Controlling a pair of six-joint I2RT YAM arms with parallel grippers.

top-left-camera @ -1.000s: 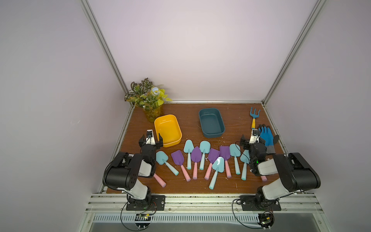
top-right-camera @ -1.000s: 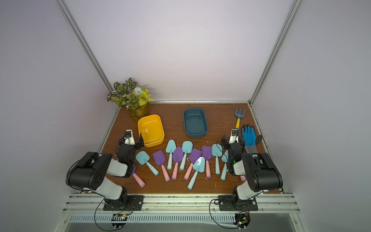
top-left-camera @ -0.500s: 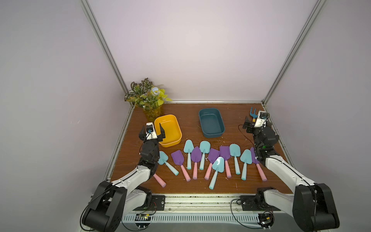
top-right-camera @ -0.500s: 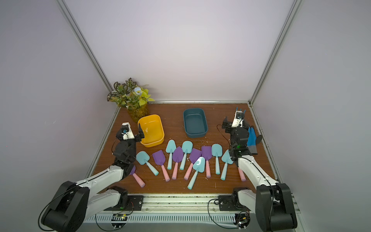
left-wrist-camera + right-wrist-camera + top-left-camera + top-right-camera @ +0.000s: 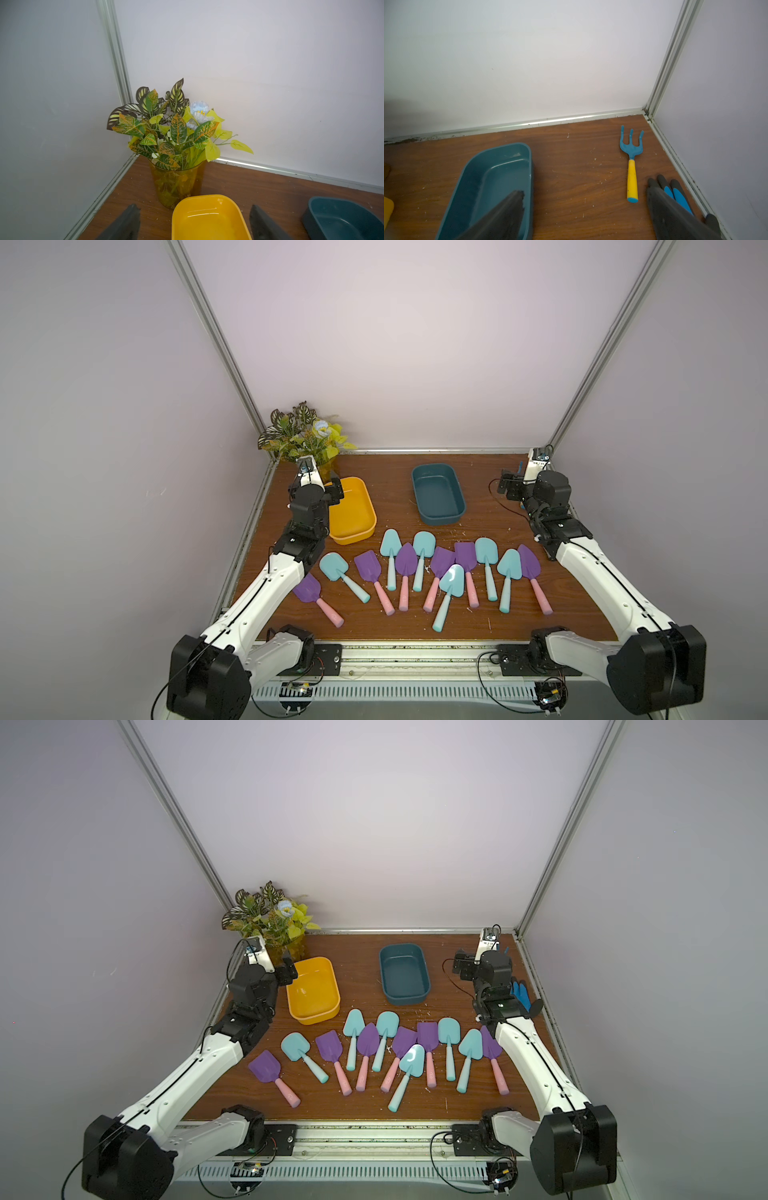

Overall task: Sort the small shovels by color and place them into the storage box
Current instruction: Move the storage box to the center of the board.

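Note:
Several small shovels lie in a loose row across the front of the table, some purple with pink handles (image 5: 368, 566) and some light blue with aqua handles (image 5: 486, 551). Behind them stand two empty storage boxes, a yellow one (image 5: 353, 537) and a teal one (image 5: 440, 519). My left gripper (image 5: 193, 207) hangs open above the back left end of the yellow box (image 5: 207, 199), holding nothing. My right gripper (image 5: 584, 191) is open and empty too, raised at the back right beside the teal box (image 5: 500, 149).
A plant in a yellow vase (image 5: 305, 439) fills the back left corner. A blue rake with a yellow handle (image 5: 631, 149) and a blue and grey glove (image 5: 521, 992) lie along the right wall. Walls enclose the table on three sides.
Both arms have unfolded from the front edge, and both grippers have risen and swung toward the back corners. The shovels and the boxes have not moved.

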